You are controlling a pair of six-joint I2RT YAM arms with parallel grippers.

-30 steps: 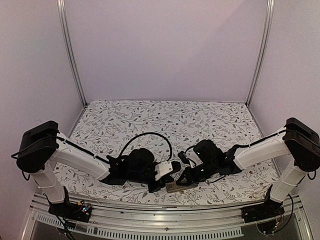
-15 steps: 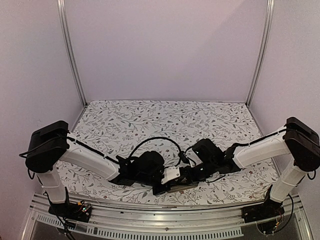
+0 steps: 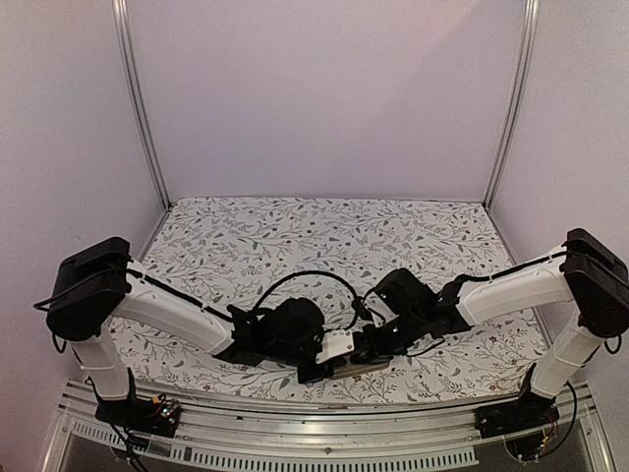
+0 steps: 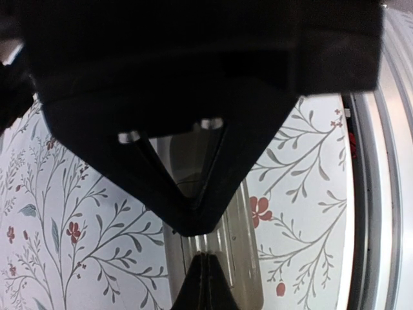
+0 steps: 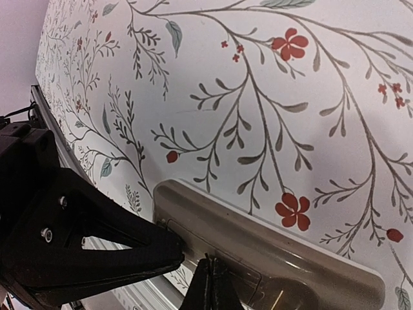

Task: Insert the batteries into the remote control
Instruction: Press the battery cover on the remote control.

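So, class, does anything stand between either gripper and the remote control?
Nothing visible does. The left gripper and right gripper, fingers shut, both sit right over the remote control, which lies back-up on the floral cloth. No batteries are in view.

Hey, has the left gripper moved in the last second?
Yes. The left gripper came down a little, closer to the remote control.

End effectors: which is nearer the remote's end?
The left end effector: tip by one end of the remote; the right end effector sits further along.
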